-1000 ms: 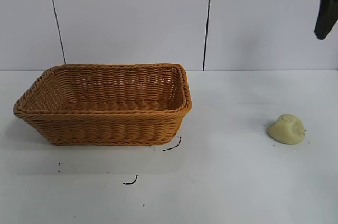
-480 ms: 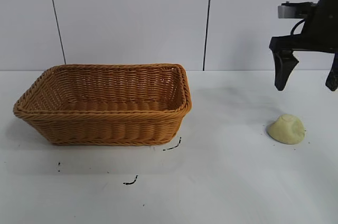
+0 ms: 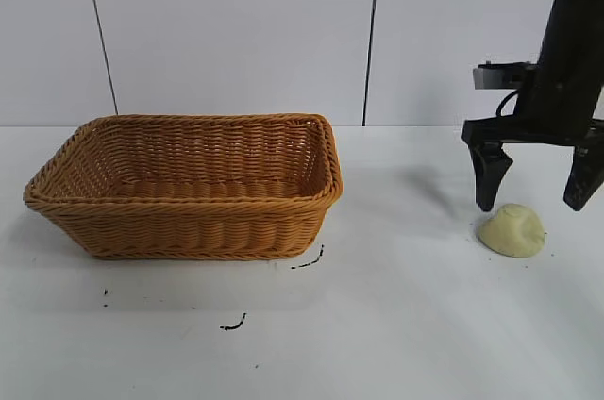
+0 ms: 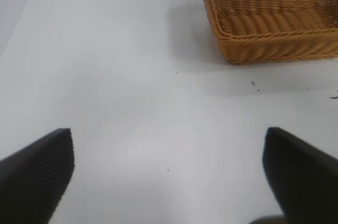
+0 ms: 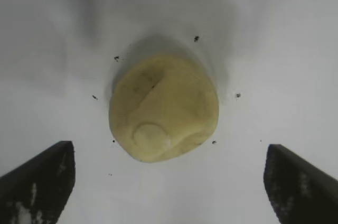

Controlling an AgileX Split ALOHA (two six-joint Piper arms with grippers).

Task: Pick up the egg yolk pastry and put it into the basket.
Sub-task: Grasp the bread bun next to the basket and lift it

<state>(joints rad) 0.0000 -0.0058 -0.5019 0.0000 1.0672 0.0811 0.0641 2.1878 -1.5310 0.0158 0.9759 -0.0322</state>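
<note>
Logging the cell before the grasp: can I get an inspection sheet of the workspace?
Surface: white table, a few small black marks near the basket.
Job's things: egg yolk pastry on the table at right; basket at left, nothing seen inside.
Clutter: nothing seen.
Grippers: right gripper open, pointing down, fingertips straddling the pastry just above the table; left gripper open over bare table.
Cables: one on the right wrist.
Surroundings: white panelled wall.

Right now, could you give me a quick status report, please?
Right gripper open, above egg yolk pastry. Pastry on table, untouched. Left gripper open, idle. Basket holds nothing; nothing in the way.
</note>
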